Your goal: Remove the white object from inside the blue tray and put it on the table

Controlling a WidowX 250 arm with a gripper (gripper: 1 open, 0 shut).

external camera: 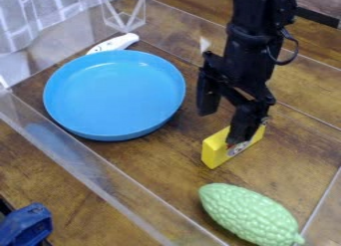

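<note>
The blue tray sits left of centre on the table, and its inside shows nothing in it. The white object lies just past the tray's far rim, apparently on the wood outside the dish. My gripper hangs to the right of the tray, pointing straight down with its black fingers spread open. It stands low over the far end of a yellow block, and nothing is between its jaws.
A bumpy green gourd-like object lies at the front right. Low clear acrylic walls border the table. A blue item sits outside the front wall at the bottom left.
</note>
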